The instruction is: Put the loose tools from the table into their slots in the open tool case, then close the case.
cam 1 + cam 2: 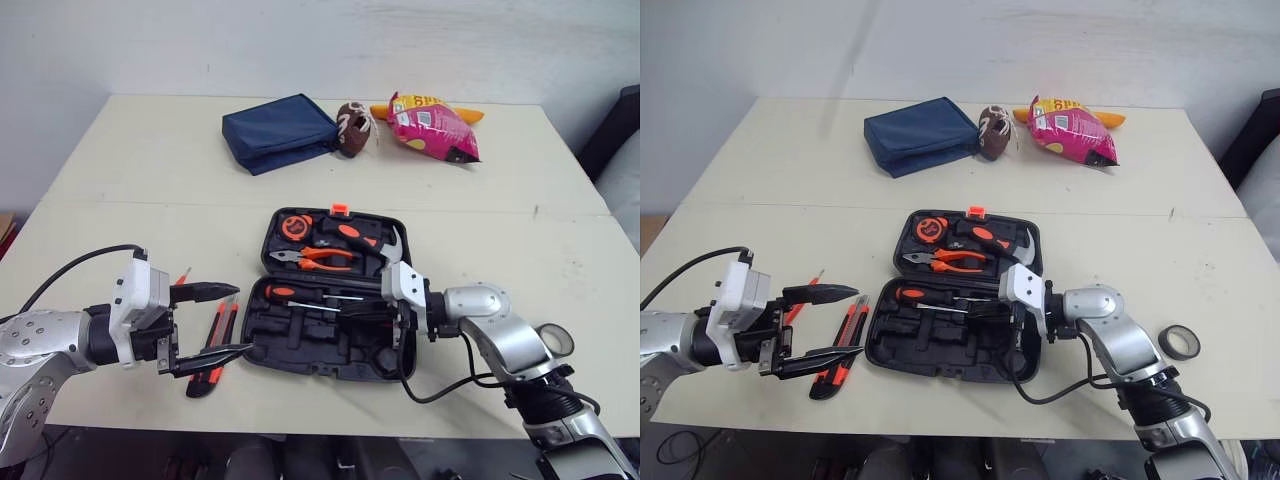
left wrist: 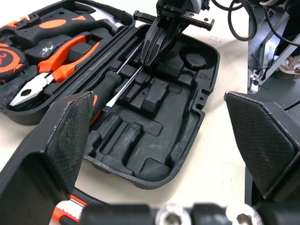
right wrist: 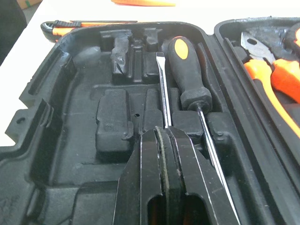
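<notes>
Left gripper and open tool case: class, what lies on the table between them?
An orange-and-black utility knife and a thin orange-handled tool lie there, clearest in the right eye view.

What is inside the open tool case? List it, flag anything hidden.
In the tool case, far half: tape measure, pliers, hammer. Near half: a black-and-orange screwdriver and a flat-blade screwdriver gripped by the shut right gripper, which covers its handle end. Other slots bare.

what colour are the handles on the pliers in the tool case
Orange with black trim, on the steel-jawed pliers; clearest in the left wrist view.
</notes>
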Robot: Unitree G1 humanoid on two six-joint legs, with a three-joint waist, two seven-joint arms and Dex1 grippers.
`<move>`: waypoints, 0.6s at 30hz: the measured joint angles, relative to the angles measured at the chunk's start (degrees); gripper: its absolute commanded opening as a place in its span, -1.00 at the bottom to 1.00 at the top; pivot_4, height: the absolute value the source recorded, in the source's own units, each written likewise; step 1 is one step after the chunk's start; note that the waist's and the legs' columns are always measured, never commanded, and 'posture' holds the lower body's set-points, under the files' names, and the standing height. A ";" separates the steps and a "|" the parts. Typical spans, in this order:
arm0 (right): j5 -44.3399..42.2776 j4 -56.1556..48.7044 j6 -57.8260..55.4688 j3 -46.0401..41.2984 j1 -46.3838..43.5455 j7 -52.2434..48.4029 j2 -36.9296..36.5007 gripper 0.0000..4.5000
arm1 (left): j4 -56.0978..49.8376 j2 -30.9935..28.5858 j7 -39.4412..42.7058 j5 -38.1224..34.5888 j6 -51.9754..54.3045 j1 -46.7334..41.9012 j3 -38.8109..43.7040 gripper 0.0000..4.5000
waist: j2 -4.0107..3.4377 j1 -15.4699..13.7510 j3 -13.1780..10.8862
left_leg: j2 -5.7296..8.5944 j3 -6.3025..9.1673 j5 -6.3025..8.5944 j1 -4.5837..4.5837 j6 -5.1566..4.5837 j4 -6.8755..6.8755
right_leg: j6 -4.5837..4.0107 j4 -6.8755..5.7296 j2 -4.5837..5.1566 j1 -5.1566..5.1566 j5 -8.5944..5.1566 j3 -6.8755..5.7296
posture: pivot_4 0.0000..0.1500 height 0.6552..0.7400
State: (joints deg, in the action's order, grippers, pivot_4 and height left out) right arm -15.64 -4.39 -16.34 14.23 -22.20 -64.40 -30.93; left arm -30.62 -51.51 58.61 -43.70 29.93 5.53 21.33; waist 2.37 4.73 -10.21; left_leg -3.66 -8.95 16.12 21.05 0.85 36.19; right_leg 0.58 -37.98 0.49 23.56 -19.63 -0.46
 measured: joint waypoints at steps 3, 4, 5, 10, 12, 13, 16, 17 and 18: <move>0.01 -0.73 -2.18 0.24 -0.26 0.76 -0.10 -0.98 | 0.00 0.01 -0.27 0.00 0.00 -0.01 -0.01 1.00 | 0.02 0.03 0.02 | 0.00 0.00 0.00 -0.02 0.00 0.00 | 0.00 0.00 0.00 -0.01 0.00 0.00 | 1.00 1.00; 0.04 -0.96 -2.94 0.43 -0.45 1.09 -0.14 -0.98 | 0.00 0.08 -0.32 0.00 0.00 -0.01 -0.02 1.00 | 0.04 0.05 0.03 | 0.00 0.00 0.00 -0.04 0.00 0.00 | -0.01 0.00 0.00 -0.03 0.01 0.00 | 1.00 1.00; 0.18 -1.07 -3.70 0.72 -0.71 1.37 -0.26 -0.98 | -0.01 0.19 -0.40 0.00 0.00 -0.04 -0.08 1.00 | 0.05 0.08 0.05 | 0.00 0.00 -0.01 -0.07 0.01 0.00 | -0.03 0.00 0.00 -0.05 0.02 0.00 | 1.00 1.00; 2.47 -2.29 -6.57 3.01 -2.10 3.07 -1.28 -0.98 | -0.34 0.94 -1.59 0.00 0.16 -0.14 -0.77 1.00 | 0.28 -0.01 0.22 | -0.01 0.01 0.05 -0.35 -0.12 -0.04 | -0.09 0.00 0.00 -0.29 0.05 -0.01 | 1.00 1.00; 2.96 -2.59 -7.80 3.56 -2.53 3.72 -1.29 -0.98 | -0.65 0.97 -2.15 -0.01 0.46 -0.20 -1.19 1.00 | 0.36 0.01 0.27 | -0.01 0.00 0.08 -0.68 -0.16 -0.11 | -0.10 0.06 0.01 -0.65 0.05 -0.01 | 1.00 1.00; 3.30 -2.66 -8.64 4.03 -3.01 3.99 -1.29 -0.98 | -0.91 0.99 -2.68 -0.04 0.99 -0.22 -1.23 1.00 | 0.38 0.04 0.28 | -0.02 0.00 0.14 -0.89 -0.21 -0.14 | -0.12 0.11 0.01 -0.89 0.04 -0.01 | 1.00 1.00; 3.59 -3.00 -10.59 5.00 -3.98 4.07 -1.37 -0.98 | -1.47 0.99 -3.46 -0.15 1.86 -0.27 -1.24 1.00 | 0.44 0.05 0.33 | -0.03 0.02 0.15 -0.97 -0.20 -0.16 | -0.22 0.14 0.02 -0.98 0.02 -0.05 | 1.00 1.00; 3.62 -3.07 -10.72 5.09 -4.03 4.09 -1.38 -0.98 | -1.49 0.99 -3.50 -0.15 1.91 -0.28 -1.25 1.00 | 0.44 0.05 0.33 | -0.03 0.02 0.15 -0.97 -0.21 -0.16 | -0.23 0.14 0.03 -0.99 0.02 -0.06 | 1.00 1.00; 3.65 -3.43 -11.29 5.25 -4.16 4.15 -1.39 -0.98 | -1.62 0.99 -3.61 -0.15 2.02 -0.28 -1.26 1.00 | 0.44 0.05 0.33 | -0.04 0.02 0.15 -0.96 -0.20 -0.16 | -0.24 0.14 0.02 -0.98 0.03 -0.07 | 1.00 1.00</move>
State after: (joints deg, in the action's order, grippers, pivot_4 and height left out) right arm -11.99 -7.81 -27.63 19.49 -26.36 -60.25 -32.32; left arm -32.24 -50.52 55.00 -43.86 31.96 5.26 20.08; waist 2.82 4.79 -9.88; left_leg -3.70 -8.93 16.26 20.09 0.65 36.03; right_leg 0.33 -37.84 0.52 22.58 -19.60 -0.52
